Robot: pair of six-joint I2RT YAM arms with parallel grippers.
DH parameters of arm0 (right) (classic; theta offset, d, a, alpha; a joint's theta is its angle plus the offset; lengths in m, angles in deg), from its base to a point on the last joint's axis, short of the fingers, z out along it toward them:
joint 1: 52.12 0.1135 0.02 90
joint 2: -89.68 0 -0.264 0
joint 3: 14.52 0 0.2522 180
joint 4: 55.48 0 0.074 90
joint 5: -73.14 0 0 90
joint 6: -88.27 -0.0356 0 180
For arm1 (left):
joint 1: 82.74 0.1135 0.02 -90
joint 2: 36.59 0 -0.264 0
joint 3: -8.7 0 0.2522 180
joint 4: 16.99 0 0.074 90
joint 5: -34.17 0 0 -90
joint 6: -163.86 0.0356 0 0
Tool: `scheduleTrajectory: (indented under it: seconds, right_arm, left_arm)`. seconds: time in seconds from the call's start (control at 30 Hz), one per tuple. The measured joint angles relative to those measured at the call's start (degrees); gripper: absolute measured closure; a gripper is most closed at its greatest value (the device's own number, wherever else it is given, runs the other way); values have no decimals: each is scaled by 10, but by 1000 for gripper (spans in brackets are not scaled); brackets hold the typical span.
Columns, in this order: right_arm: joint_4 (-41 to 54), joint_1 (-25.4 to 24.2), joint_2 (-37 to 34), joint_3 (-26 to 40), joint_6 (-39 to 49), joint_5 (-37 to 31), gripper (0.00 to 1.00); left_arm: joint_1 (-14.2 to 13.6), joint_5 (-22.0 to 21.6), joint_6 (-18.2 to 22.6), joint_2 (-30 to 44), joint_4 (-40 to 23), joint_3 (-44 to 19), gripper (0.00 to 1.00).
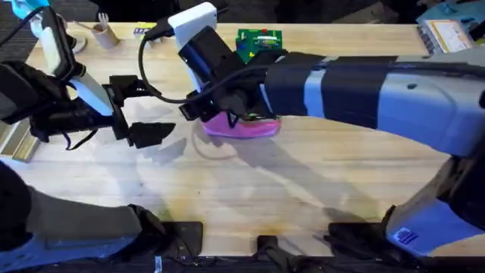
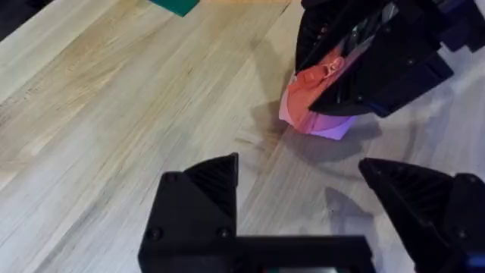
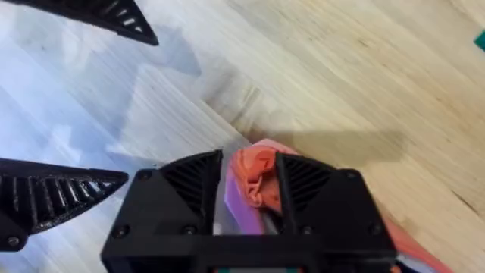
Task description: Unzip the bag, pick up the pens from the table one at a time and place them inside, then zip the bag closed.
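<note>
bag on table (butcher-block) | right end effector closing on it | left end effector spread, empty

Soft cloth bag on matt wooden table.

A green board with small parts sits at the far edge of the tabletop, near the middle. Off to the far left stands a small tan cup with sticks in it. A printed box lies at the far right corner.
</note>
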Motion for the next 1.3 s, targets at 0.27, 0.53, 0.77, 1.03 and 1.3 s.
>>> scheduleTrajectory:
  seconds: [0.27,0.53,0.77,1.03,1.3]
  right_arm:
    - [-3,0,0,0,-4,0,737]
    - [-3,0,0,0,-7,0,921]
    - [-3,0,0,0,-8,-8,969]
    - [23,0,0,25,-3,-18,973]
    - [68,0,0,51,5,-19,973]
  left_arm:
    - [0,0,0,0,0,0,7]
    - [0,0,0,0,0,0,8]
    - [0,0,0,0,0,0,7]
    - [0,0,0,0,0,0,8]
    - [0,0,0,0,0,0,8]
